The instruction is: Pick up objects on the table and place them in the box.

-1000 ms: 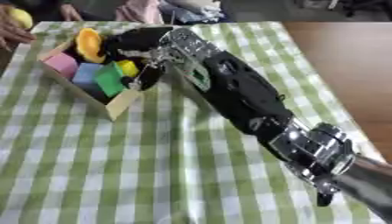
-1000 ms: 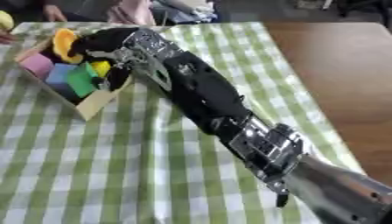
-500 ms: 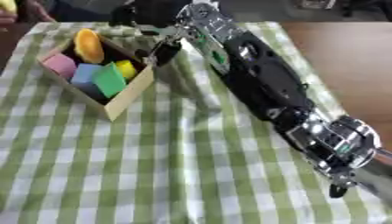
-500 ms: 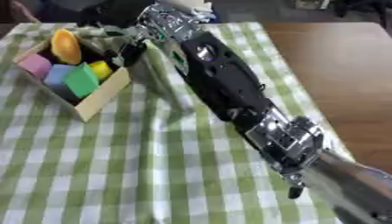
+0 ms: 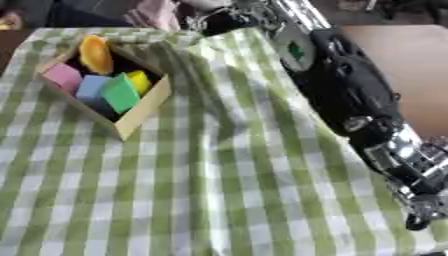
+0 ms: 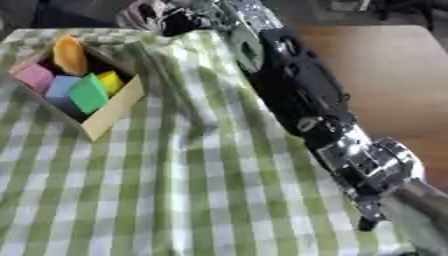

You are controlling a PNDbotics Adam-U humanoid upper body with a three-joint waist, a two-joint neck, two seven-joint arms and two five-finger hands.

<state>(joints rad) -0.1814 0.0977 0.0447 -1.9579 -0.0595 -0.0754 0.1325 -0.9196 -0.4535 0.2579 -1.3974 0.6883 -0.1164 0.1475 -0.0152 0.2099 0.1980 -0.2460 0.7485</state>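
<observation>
Near cloth: the green-checked cloth point(image 5: 219, 200) over the bench point(image 6: 385, 70) carries no loose object that I can make out on its near half, so by my judgement little or nothing is left to pick up there.
Right arm: the right arm point(image 5: 350, 95) runs from the near right corner along the right edge to the far edge, high over the cloth and apart from the box.
Box: the box point(image 5: 140, 112) sits near the far left corner, turned cornerwise, its open top within the arm's reach.
Contents: a green block point(image 5: 121, 92), a blue block point(image 5: 91, 87), a pink block point(image 5: 63, 76), a yellow piece point(image 5: 140, 81) and an orange rounded piece point(image 5: 95, 54) stand packed together inside it.
Right hand: the right hand point(image 6: 179, 20) shows as a dark shape at the far edge; whether it is spread or curled I cannot tell.
Left hand: it shows in neither view.
Views: the right eye view shows more bare bench right of the arm; the left eye view shows more cloth left of the box.
</observation>
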